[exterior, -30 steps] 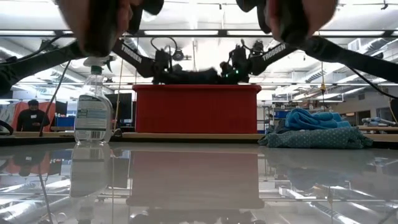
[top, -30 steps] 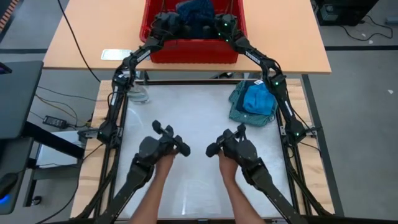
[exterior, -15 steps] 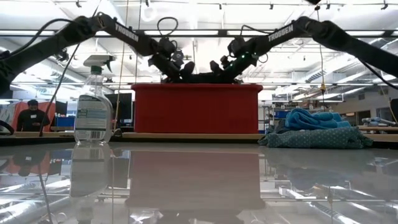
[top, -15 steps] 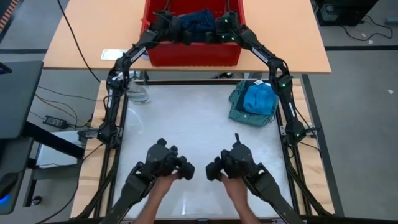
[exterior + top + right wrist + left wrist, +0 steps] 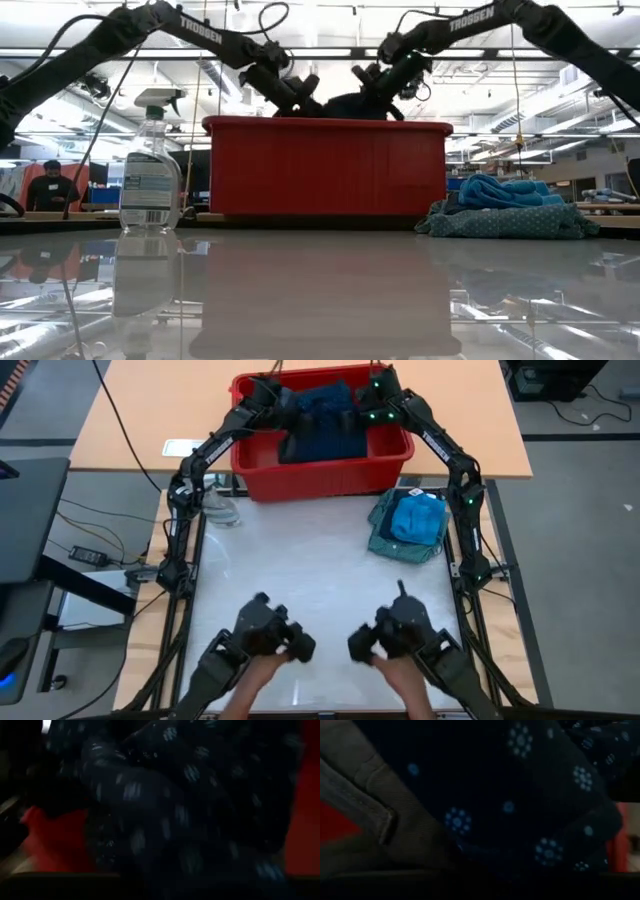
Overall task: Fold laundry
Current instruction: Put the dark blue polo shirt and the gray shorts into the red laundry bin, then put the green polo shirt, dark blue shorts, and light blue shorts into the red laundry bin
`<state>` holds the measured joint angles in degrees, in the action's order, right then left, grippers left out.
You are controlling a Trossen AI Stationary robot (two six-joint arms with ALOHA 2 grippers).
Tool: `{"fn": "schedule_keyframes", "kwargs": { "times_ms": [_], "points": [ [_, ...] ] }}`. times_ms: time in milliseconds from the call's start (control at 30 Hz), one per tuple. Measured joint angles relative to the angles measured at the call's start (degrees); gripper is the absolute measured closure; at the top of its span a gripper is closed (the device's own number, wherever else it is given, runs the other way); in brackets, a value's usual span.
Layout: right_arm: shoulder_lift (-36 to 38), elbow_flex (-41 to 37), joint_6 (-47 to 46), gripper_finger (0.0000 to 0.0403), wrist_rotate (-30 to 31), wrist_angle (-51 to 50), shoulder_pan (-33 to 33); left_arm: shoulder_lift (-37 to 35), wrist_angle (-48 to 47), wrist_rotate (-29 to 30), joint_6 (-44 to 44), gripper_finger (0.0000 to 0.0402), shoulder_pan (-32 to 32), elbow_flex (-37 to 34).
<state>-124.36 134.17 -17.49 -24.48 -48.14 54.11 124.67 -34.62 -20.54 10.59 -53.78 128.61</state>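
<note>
The red bin (image 5: 322,470) has been drawn nearer; both grippers, left (image 5: 287,422) and right (image 5: 352,418), are buried in the navy dotted cloth (image 5: 322,422); finger state cannot be told.

- Your white glossy work table (image 5: 300,570) sits nearest you, and its shiny top mirrors the room in the low view.
- Beyond it stands a light wooden desk (image 5: 150,420), on the far side.
- The grey floor (image 5: 580,510) lies on the right, with black cables (image 5: 600,400) trailing across it at the far right.
- Far off, long ceiling strip lights (image 5: 330,52) run across an open workshop hall.
- A seated person (image 5: 52,185) shows at the far left.
</note>
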Motion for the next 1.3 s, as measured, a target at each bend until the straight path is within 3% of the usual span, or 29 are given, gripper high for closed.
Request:
{"fn": "schedule_keyframes", "kwargs": {
  "times_ms": [67,200,367,500,700,833,1000,1133,1300],
  "points": [
    [-0.7,0.1,1.6,0.0262,4.7,5.7,0.6,0.1,2.6,3.3,-1.1,0.0294,-1.0,0.1],
    [-5.5,0.1,-0.8,0.0218,3.2,11.8,3.8,3.3,3.6,6.0,-0.4,0.0277,-3.8,0.0],
    [-9.2,-0.1,-3.8,0.0158,3.3,12.8,5.6,8.2,4.7,8.8,-1.7,0.0203,-5.4,-0.1],
    [-7.9,0.0,-3.4,0.0143,5.4,12.7,5.6,9.2,4.7,9.0,-2.0,0.0142,-6.3,-0.1],
    [-0.5,0.1,-0.5,0.0158,4.5,5.3,4.7,8.2,7.5,9.1,-2.8,0.0094,-8.2,-0.1],
    [4.2,-0.1,5.7,0.0164,5.5,-7.1,2.6,6.2,8.0,9.3,-2.9,0.0088,-9.4,0.0],
    [10.7,-1.5,9.7,0.0167,6.2,-13.8,0.6,3.4,5.9,9.5,-3.5,0.0088,-9.6,0.1],
    [16.5,-8.4,10.0,0.0167,6.6,-15.0,-0.7,0.7,1.8,9.6,-3.9,0.0088,-9.3,0.1],
    [28.1,-25.6,9.0,0.0167,7.0,-11.0,-4.2,-4.9,-2.1,8.8,-7.8,0.0091,-6.4,0.1]
  ]
}}
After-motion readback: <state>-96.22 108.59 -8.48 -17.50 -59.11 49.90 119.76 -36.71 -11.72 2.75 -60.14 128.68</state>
